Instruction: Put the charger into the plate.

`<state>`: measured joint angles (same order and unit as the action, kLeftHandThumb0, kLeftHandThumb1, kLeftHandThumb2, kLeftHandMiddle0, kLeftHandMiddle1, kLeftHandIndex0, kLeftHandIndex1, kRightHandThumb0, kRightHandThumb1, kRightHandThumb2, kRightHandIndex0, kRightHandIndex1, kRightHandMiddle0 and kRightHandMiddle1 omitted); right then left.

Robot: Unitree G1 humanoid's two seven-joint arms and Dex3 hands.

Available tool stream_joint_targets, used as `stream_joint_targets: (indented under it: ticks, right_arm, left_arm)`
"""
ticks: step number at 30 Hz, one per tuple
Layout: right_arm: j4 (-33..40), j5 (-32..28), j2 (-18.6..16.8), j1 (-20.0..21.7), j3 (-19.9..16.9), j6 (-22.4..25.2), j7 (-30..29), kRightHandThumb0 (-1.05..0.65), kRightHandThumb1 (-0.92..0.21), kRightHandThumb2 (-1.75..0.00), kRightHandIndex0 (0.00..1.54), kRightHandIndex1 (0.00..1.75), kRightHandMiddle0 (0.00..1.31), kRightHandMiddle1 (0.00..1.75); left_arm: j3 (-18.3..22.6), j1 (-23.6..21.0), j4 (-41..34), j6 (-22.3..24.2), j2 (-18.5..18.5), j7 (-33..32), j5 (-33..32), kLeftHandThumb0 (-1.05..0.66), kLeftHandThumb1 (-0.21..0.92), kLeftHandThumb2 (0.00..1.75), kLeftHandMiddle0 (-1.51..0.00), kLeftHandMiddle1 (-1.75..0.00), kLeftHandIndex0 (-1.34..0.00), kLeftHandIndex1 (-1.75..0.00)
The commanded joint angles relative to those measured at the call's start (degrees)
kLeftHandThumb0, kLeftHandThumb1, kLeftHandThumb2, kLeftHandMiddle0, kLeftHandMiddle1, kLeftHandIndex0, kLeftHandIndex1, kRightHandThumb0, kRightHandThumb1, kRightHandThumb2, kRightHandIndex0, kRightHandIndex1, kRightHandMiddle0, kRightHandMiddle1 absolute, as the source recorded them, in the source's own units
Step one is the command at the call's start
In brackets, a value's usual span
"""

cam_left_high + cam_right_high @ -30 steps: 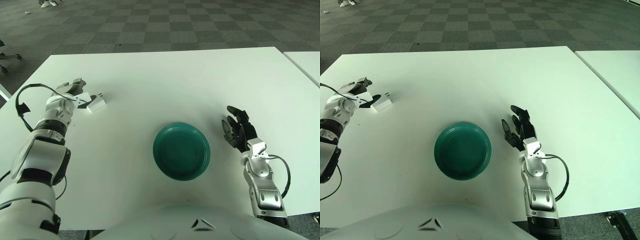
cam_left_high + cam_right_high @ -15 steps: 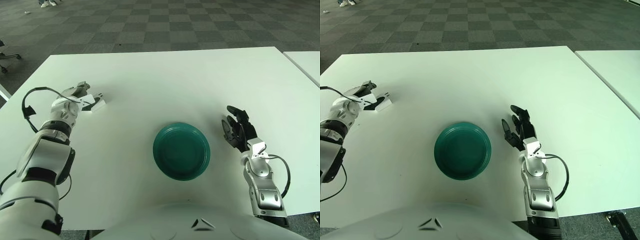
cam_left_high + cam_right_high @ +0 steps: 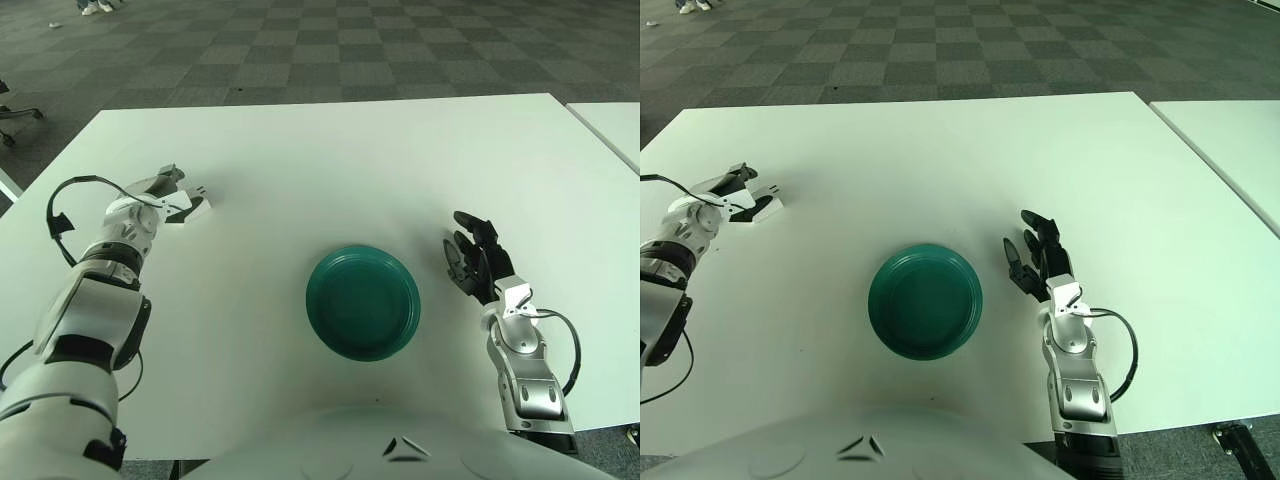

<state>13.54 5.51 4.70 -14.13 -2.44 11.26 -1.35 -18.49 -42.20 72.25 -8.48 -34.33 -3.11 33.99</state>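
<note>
The left hand (image 3: 165,195) hides most of the charger (image 3: 197,207) (prongs indistinct).

White-and-silver arms with black cable loops; the right robot hand (image 3: 473,262) has black fingers.

A small white charger (image 3: 194,207) is seen at the table's left (prongs pointing away), well apart from the empty round green plate (image 3: 362,302).

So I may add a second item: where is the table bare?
The far table beyond the plate is bare, as is the stretch between plate and left hand. It is crowded where that hand meets the charger, and narrow between plate and right hand.
</note>
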Motion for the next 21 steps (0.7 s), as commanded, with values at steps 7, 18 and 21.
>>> stream_joint_targets:
  ticks: [7,18,21]
  right_arm:
    - [-3.9,-0.4,0.3,-0.1,-0.3,2.6,0.6,-0.68,-0.92,-0.57,0.31,0.01,0.00,0.63]
    - [-4.5,-0.9,0.8,0.4,-1.0,2.5,1.1,-0.68,-0.92,-0.57,0.31,0.01,0.00,0.63]
    - [-4.7,-0.9,0.9,0.5,-1.2,2.5,1.2,-0.68,-0.92,-0.57,0.31,0.01,0.00,0.63]
  left_arm:
    - [-0.7,2.1,0.3,0.6,1.2,0.2,-0.5,-1.05,0.92,0.84,-0.29,-0.06,0.00,-0.80]
    - [-0.9,3.7,0.8,0.5,2.2,-0.3,-0.9,-1.05,0.92,0.83,-0.29,-0.06,0.00,-0.86]
    - [-1.1,4.1,0.8,0.5,2.4,-0.5,-1.0,-1.05,0.92,0.83,-0.29,-0.05,0.00,-0.87]
